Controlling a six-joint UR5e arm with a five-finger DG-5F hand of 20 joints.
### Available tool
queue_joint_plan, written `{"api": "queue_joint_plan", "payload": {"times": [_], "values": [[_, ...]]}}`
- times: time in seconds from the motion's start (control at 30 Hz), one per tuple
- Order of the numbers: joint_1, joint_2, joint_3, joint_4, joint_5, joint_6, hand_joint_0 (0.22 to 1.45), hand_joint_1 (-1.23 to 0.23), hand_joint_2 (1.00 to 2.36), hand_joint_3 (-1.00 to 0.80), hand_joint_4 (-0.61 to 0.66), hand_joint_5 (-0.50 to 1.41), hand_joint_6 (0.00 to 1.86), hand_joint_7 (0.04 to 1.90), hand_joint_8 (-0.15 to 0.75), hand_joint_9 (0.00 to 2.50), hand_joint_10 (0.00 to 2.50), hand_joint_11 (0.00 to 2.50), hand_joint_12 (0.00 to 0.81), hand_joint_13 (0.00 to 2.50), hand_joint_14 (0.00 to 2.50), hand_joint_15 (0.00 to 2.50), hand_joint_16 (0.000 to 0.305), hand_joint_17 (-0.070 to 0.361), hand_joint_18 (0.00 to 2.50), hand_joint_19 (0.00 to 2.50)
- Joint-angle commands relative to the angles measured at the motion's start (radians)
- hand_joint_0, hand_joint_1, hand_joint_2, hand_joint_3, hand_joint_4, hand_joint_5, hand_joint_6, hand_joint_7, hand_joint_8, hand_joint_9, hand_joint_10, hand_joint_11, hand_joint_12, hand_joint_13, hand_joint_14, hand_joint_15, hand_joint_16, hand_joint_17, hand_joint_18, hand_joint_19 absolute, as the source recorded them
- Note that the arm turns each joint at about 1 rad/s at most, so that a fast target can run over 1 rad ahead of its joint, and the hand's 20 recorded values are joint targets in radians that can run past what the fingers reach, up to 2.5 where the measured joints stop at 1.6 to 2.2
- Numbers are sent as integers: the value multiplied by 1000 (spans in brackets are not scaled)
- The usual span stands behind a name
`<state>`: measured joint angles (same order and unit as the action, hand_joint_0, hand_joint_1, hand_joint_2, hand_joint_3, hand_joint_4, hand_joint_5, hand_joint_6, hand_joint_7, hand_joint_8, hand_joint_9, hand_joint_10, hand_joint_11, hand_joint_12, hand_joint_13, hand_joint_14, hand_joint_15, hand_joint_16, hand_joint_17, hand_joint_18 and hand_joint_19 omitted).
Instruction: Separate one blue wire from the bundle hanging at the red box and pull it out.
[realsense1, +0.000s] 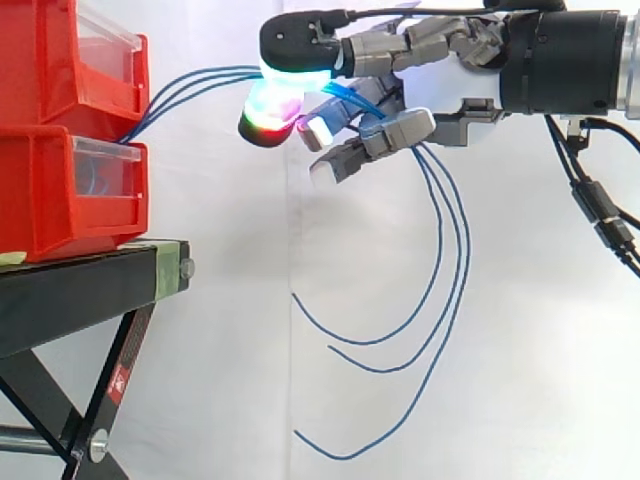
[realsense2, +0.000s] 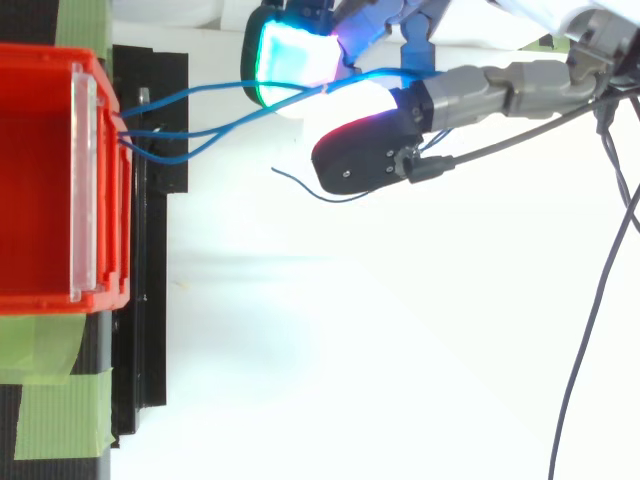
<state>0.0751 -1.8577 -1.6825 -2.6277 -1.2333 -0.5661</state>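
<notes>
Three blue wires (realsense1: 200, 82) leave the gap between the two stacked red bins (realsense1: 60, 190) and run rightwards, fairly taut, to my hand (realsense1: 420, 50). The hand hovers right of the bins at the height of the upper one. Its fingers are curled round the wires, and a glowing pad (realsense1: 278, 100) presses on them from below. Behind the hand the wires hang down in long loops (realsense1: 450, 260) with free ends. From above, the wires (realsense2: 200, 95) fan out from the bin's front (realsense2: 95, 290) towards the hand (realsense2: 470, 95), and one loose end (realsense2: 300, 188) sticks out under a dark finger.
The bins stand on a black stand (realsense1: 80, 280) with slanted legs. Green tape (realsense2: 60, 410) marks its top. A white curtain forms the background behind the hanging loops.
</notes>
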Motion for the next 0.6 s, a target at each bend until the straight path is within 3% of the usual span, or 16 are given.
{"api": "queue_joint_plan", "payload": {"times": [0.0,0.33,0.57], "values": [[0,0,0,0,0,0,635,-677,1010,-394,209,-203,807,965,356,1045,15,1205,299,1454,601,1326,54,121,695,604],[5,0,0,-54,5,14,593,-593,1008,-415,218,-195,784,1007,366,1053,15,1199,301,1452,668,1291,56,126,698,621],[5,0,0,-52,5,14,585,-575,1007,-433,223,-193,777,1013,365,1056,15,1207,307,1451,672,1283,57,128,697,619]]}}
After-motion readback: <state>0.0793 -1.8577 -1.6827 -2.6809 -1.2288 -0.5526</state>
